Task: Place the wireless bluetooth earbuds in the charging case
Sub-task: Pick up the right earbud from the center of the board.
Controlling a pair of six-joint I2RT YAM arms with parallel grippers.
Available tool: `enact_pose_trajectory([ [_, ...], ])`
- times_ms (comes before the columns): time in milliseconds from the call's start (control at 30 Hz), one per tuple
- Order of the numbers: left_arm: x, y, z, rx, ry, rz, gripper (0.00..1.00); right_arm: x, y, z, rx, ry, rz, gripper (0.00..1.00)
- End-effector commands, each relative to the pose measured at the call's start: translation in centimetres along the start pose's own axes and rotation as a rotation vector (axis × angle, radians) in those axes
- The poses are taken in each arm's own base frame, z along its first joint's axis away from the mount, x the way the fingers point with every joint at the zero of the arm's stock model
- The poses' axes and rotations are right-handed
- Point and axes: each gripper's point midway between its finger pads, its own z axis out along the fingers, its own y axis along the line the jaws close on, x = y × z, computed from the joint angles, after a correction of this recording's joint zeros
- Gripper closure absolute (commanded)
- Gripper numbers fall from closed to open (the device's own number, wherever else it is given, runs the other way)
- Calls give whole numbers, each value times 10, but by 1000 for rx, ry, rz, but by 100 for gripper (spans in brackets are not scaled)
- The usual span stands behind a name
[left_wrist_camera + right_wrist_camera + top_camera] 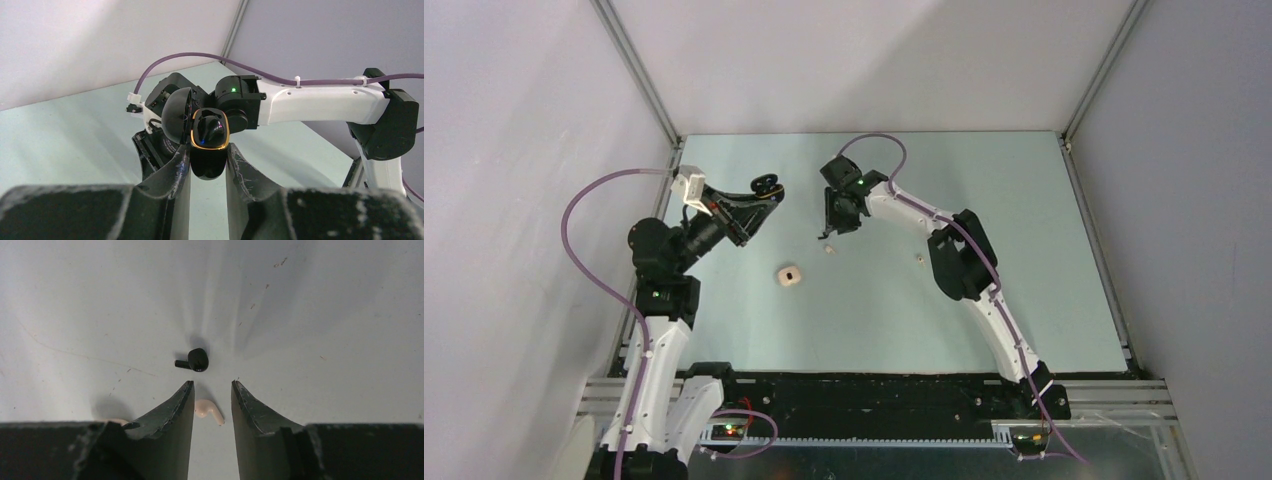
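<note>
Just short of the black earbud [195, 360], a cream earbud [209, 411] lies on the table [325, 315] in the gap of my right gripper [212, 385], whose jaws stand spread and hold nothing. The black earbud lies just past my fingertips, slightly off-centre, its stem pointing sideways along my closing line. Well apart from that earbud and raised off the table, my left gripper [208, 149] pinches the black charging case [210, 132], lid open. My right arm is nearer, I judge.

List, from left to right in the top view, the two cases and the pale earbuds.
Black case, held in the left gripper → cream case → cream earbud → second pale earbud.
</note>
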Motion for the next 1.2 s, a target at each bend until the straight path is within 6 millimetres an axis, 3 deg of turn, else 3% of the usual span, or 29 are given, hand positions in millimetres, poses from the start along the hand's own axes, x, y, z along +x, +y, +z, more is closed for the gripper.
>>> enact_pose_trajectory([
  [0, -11, -2, -3, -2, -23, 56, 100, -17, 10, 3, -9, -56, 26, 62],
  [233, -6, 2, -2, -8, -11, 51, 100, -14, 24, 8, -89, -30, 11, 56],
  [1167, 0, 12, 0, -35, 1, 25, 100, -5, 1, 36, -5, -24, 5, 69],
])
